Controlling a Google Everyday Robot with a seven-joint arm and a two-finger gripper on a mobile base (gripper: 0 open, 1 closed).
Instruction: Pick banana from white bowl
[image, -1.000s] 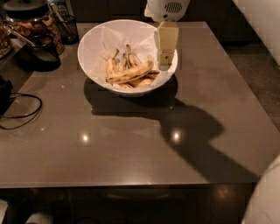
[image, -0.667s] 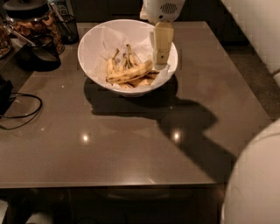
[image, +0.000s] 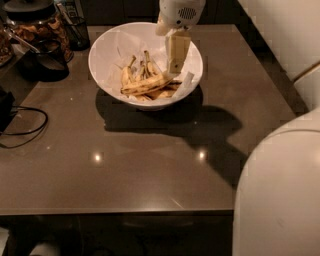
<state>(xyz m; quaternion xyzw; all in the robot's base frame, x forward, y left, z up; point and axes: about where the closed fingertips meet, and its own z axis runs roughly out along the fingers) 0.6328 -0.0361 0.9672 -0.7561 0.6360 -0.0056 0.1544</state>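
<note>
The arm comes in from the right side of the desk (image: 150, 165), its rounded white wrist housing (image: 181, 11) hanging over the back rim of the white bowl (image: 102, 75). From that housing the gripper (image: 176, 65) points steeply down into the right half of the bowl, a pale flat slab tilted a little toward the left, with its tip low inside and just above the right end of the fruit. From where I stand only one broad face of it shows, so I cannot tell whether the jaws are wide or narrow, nor whether the tip touches anything. The banana (image: 147, 85) lies in the bottom of the bowl, long and curved, running roughly left to right across the front of the pile, on top of the crinkled paper (image: 125, 47) that lines the bowl. Behind it the shorter bananas (image: 131, 70) stand with their stems up. The bowl sits toward the far middle of the desk and throws a dark shadow forward and to the right. At the far left corner stand a glass jar (image: 37, 27) and a dark container (image: 75, 31), and a black cable (image: 22, 127) loops along the left edge. The robot's white body (image: 280, 190) fills the near right corner.
</note>
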